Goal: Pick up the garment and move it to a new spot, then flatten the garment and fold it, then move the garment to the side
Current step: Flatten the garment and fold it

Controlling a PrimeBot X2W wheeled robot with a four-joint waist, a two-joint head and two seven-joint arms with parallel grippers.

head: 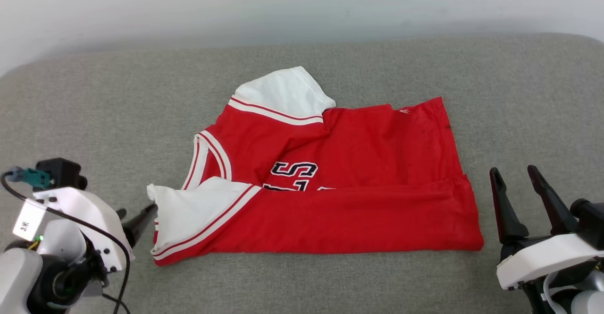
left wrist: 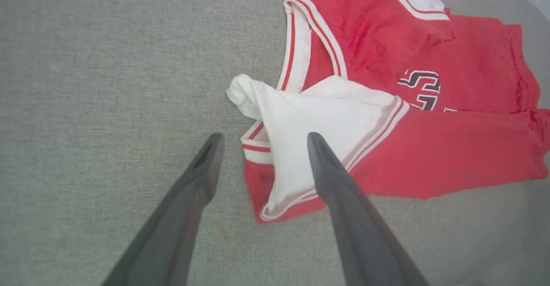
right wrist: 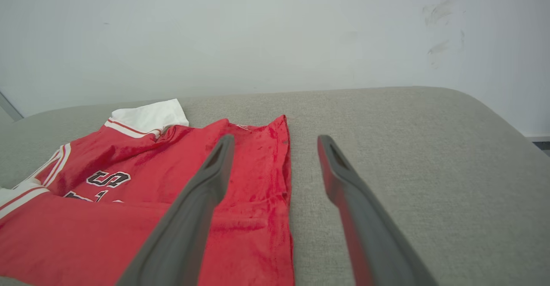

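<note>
The left gripper (head: 138, 210) stands with its fingers spread wide and grips nothing. In its wrist view (left wrist: 265, 137) one finger lies over bare cloth and the other crosses the near white sleeve (left wrist: 318, 122); whether it touches the sleeve I cannot tell. The right gripper (head: 513, 169) is likewise wide open and empty. It sits just off the hem end, and in its own view (right wrist: 276, 137) the hem edge runs between the two fingers.

The garment (head: 358, 163) lies mid-way across the grey fabric cushion (head: 94, 106), collar (head: 203, 160) toward the robot's left and hem toward its right. Its near side is folded up over the front, hiding the lower part of the black lettering (head: 295, 170). The far white sleeve (head: 283, 92) sticks out toward the pale wall (head: 283, 2).
</note>
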